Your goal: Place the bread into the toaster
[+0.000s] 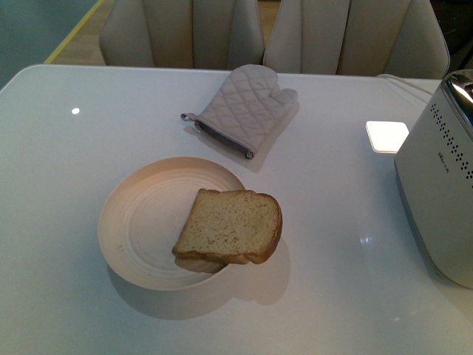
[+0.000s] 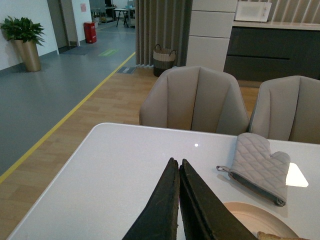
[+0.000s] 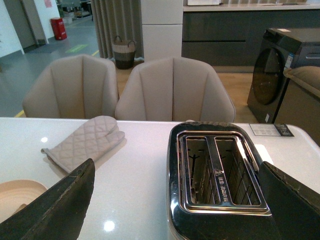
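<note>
You are at the opening step, by my reading: the bread point(image 1: 230, 225) is not yet picked up. The slice lies flat on the cream plate point(image 1: 140, 222) in the middle of the white table point(image 1: 59, 148). It sits on the side of the plate nearer the toaster point(image 1: 436, 185), with its crusted edge overhanging the rim. The toaster stands well apart from it at the table's right edge, and in the right wrist view both of its slots look empty. A quilted oven mitt point(image 1: 244, 111) lies beyond the plate, touching neither.

Your left gripper point(image 2: 176, 162) has its two fingers pressed together with nothing between them. Your right gripper point(image 3: 176, 165) is spread wide and empty, hanging above the table with the toaster's open top in front of it. Neither arm shows in the front view.

The next move calls for a grasp on the slice. The overhanging edge seems the easiest place to get a finger beneath. Take it gently, since soft bread is likely to crumple. After that the slice needs turning upright, edge down, to line up with a slot.
</note>
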